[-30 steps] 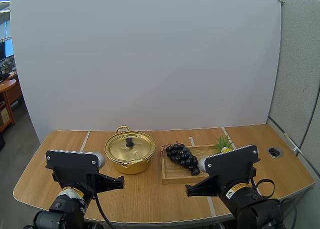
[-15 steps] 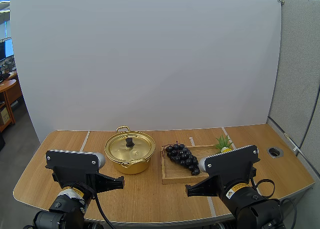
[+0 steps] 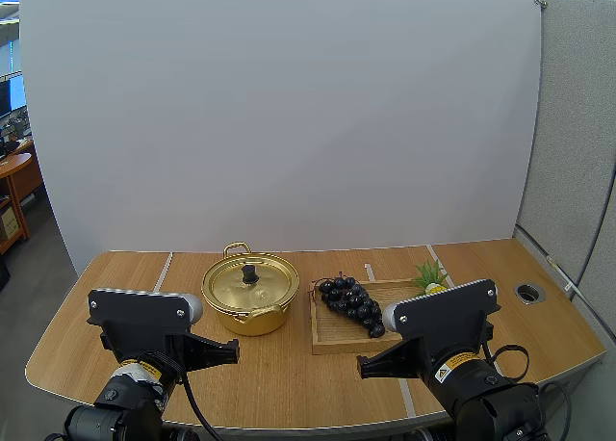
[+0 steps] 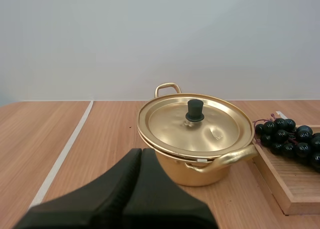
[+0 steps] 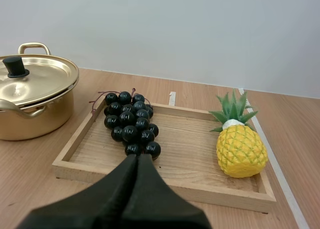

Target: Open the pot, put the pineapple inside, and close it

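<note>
Left of the shallow wooden tray (image 5: 165, 187), the lidded gold metal pot (image 4: 200, 173) is sitting dead ahead of my left gripper (image 4: 141, 152), the nearer one, the yellow toy pineapple (image 5: 241, 150) is lying at the tray's right end, beyond my right gripper (image 5: 137, 158), and both grippers are showing jaws pressed together, empty.

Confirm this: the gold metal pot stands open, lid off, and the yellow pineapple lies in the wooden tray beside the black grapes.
Wrong in one respect: the left wrist view shows the gold metal pot closed, its black-knobbed gold lid on. The yellow pineapple does lie in the wooden tray beside the black grapes.
</note>
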